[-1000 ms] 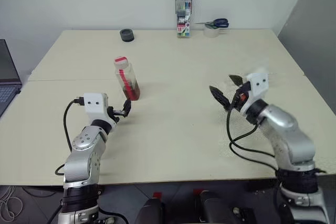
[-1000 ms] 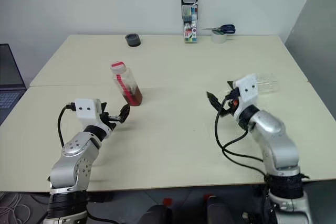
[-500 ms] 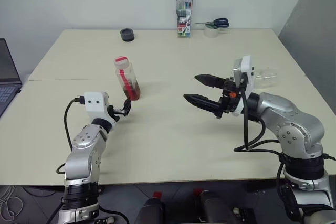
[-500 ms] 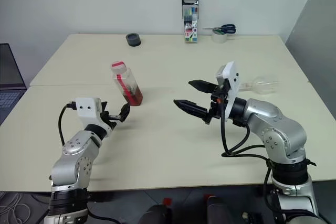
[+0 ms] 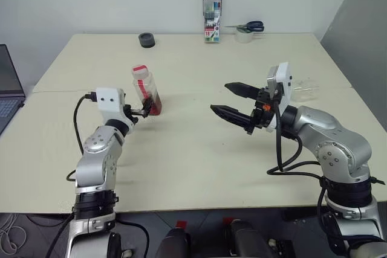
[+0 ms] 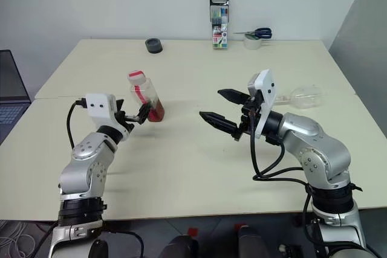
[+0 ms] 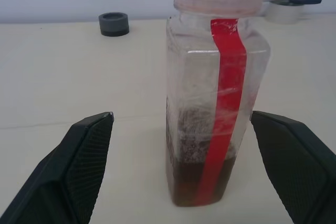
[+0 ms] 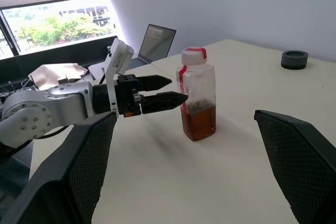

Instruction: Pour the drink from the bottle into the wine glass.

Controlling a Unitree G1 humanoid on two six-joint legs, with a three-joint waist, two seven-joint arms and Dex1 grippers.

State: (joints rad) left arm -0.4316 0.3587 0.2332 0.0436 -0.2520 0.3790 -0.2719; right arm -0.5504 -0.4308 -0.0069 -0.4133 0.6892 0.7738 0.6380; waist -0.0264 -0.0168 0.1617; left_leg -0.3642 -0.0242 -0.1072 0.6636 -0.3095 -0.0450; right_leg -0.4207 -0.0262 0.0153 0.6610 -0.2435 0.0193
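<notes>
Bottle (image 5: 146, 91) upright, cap toward 12 o'clock, before wide left hand (image 5: 144, 116); right hand (image 5: 233, 101) wide, empty.

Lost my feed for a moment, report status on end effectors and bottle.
Left end effector open, fingers either side of bottle, not gripping. Right end effector open, empty. Bottle upright, capped. Wine glass lying on its side behind right arm.
</notes>
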